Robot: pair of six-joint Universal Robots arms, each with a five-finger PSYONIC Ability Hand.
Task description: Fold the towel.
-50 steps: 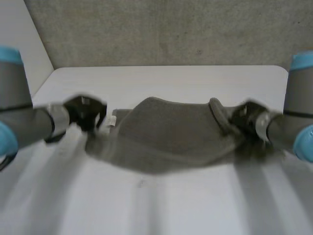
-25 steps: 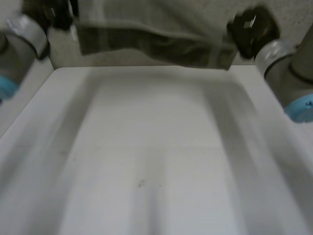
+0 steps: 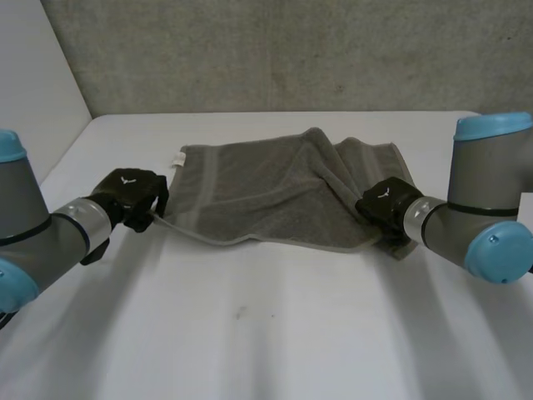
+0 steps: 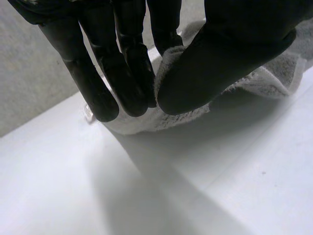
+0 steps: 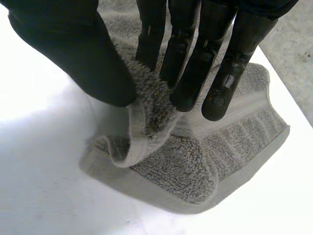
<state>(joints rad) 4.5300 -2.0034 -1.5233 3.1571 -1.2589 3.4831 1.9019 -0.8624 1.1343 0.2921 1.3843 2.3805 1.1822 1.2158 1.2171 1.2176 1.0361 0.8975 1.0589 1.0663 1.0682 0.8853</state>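
A grey towel [image 3: 275,192] lies spread on the white table [image 3: 266,333], rumpled along its right half. My left hand [image 3: 129,196] is at the towel's near left corner. In the left wrist view the thumb and fingers [image 4: 127,73] pinch that corner of the towel [image 4: 264,78] just above the table. My right hand [image 3: 385,204] is at the near right corner. In the right wrist view its thumb [image 5: 73,49] and fingers pinch a curled edge of the towel [image 5: 195,166], which is bunched beneath the palm.
A white label [image 3: 178,158] sticks out at the towel's far left corner. A grey wall [image 3: 275,50] stands behind the table's far edge and a white wall at the left. A small dark speck [image 3: 241,313] marks the table's near part.
Both hands swung the towel up high from the near side, then brought it down. It now lies spread on the table, farther back than a second ago.
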